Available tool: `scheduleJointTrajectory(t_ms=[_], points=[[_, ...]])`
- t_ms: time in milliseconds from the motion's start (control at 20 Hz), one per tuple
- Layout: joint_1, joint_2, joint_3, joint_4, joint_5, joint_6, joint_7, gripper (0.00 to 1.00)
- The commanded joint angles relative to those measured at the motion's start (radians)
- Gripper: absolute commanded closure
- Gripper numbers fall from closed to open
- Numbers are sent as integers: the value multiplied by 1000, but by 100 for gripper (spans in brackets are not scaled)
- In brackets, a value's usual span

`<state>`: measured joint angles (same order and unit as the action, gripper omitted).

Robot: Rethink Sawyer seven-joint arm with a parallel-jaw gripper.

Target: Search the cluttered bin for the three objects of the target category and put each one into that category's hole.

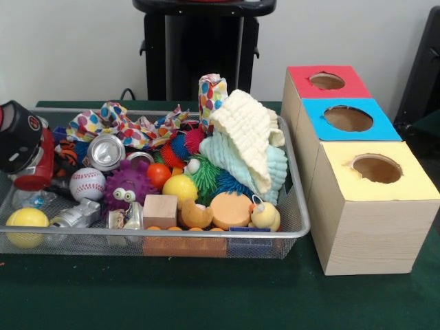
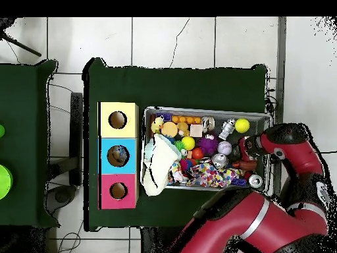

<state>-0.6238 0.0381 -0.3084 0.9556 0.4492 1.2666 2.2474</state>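
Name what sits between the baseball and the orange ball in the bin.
In the front view, a purple spiky toy with googly eyes lies between the baseball and the orange ball.

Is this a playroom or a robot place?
Probably a robot lab: a red robot arm reaches over a wire bin of toys on a green table, beside three sorting boxes with holes.

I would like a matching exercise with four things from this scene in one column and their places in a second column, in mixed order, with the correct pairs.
Things:
1. baseball
2. wooden block
3. cream knitted cloth
4. yellow-topped box

Places:
A. outside the mesh bin, nearest the camera in the front view
B. on top of the pile, at the bin's box end
C. at the bin's front wall
D. beside the purple spiky toy

Pairs: 1-D, 2-C, 3-B, 4-A
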Motion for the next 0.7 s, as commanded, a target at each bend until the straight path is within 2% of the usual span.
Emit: scheduleJointTrajectory(t_ms=[50,150,500,700], points=[[18,98,-38,-48,-144,-574,120,0],[27,95,-58,-50,-158,-573,139,0],[49,83,-97,-24,-192,-679,182,0],[53,81,-108,-20,-197,-704,198,0]])
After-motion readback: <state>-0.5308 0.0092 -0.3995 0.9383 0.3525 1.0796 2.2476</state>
